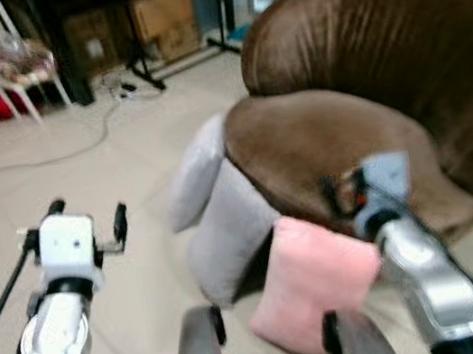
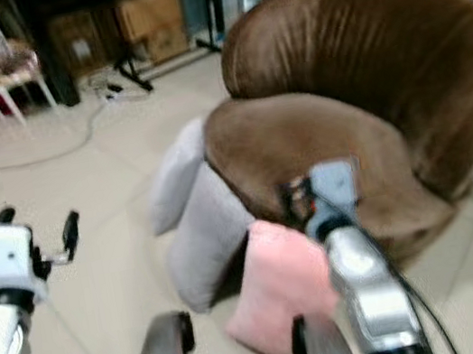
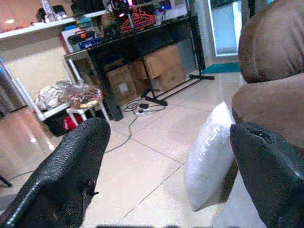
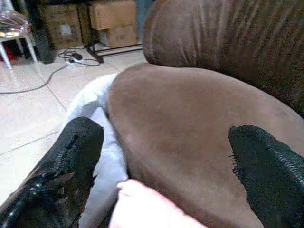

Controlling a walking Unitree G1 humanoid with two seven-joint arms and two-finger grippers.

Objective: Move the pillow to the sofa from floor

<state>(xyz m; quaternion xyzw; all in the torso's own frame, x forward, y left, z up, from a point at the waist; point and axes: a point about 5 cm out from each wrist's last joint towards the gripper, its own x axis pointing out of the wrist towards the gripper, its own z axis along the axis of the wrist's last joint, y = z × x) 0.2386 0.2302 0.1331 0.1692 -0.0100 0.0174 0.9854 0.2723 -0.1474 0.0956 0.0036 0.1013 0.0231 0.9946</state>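
Reaching for the pink pillow

My right gripper (image 4: pixel 166 166), jaws wide, hovers above the pink pillow (image 1: pixel 315 282) leaning on the brown sofa (image 1: pixel 369 98) at six o'clock; left gripper (image 3: pixel 171 166) waits, wide.

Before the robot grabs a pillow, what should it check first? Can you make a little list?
1. Pink pillow on the floor, leaning against the brown sofa: ok, it is there to pick up.
2. Right gripper open: ok, its fingers are spread wide, above the sofa seat and close to the pink pillow.
3. Left gripper open: ok, it is held over the tiled floor, away from the pillows.
4. Sofa seat free for a pillow: ok, nothing lies on the part in view.
5. Grey pillows beside the pink one: not ok, they lean very close by and might get bumped.
6. Which pillow to move: cannot tell.
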